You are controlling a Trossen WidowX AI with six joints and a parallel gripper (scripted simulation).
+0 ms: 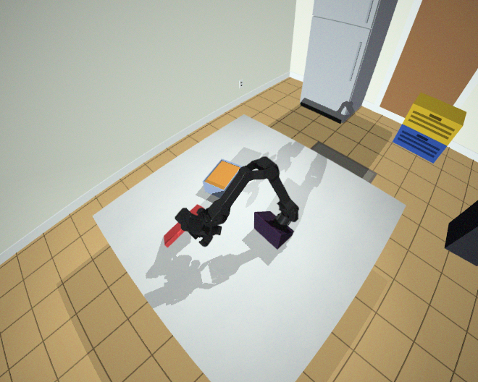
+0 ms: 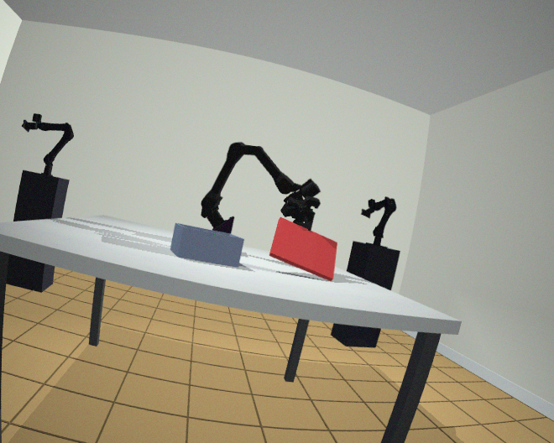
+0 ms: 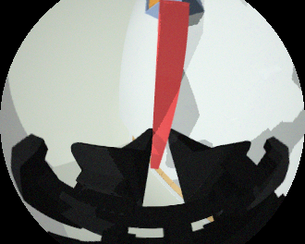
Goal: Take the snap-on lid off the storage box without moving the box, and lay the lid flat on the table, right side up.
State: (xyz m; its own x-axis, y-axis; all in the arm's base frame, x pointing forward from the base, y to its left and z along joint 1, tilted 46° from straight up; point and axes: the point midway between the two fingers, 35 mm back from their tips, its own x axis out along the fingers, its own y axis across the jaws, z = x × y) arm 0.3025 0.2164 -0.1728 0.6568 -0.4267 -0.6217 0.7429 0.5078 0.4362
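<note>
Pincer [image 1: 199, 228] [image 2: 305, 225] [image 3: 160, 131] gripping tilted red lid [image 1: 172, 235] [image 2: 303, 249] [image 3: 171, 55], blue box [image 1: 213, 189] [image 2: 206, 244] [image 3: 152, 11] near

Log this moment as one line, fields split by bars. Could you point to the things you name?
gripper [image 1: 198, 234] [image 2: 302, 226] [image 3: 160, 131]: shut on red lid [image 1: 172, 235] [image 2: 303, 249] [image 3: 172, 51] | lid: off box, on edge, tilted | storage box [image 1: 211, 188] [image 2: 207, 247] [image 3: 153, 9]: open | lid laid flat: not yet

Arm [image 1: 265, 168] [image 2: 249, 149] arched high over tabletop, elbow uppermost. Forearm slopes down from elbow toward left edge of tabletop in top view. Wrist [image 1: 217, 213] [image 2: 285, 182] bent, gripper [image 1: 190, 227] [image 2: 302, 224] [image 3: 160, 131] pointing down, off toward left corner. Fingers nearly together, clamped on something thin, parted slightly.
</note>
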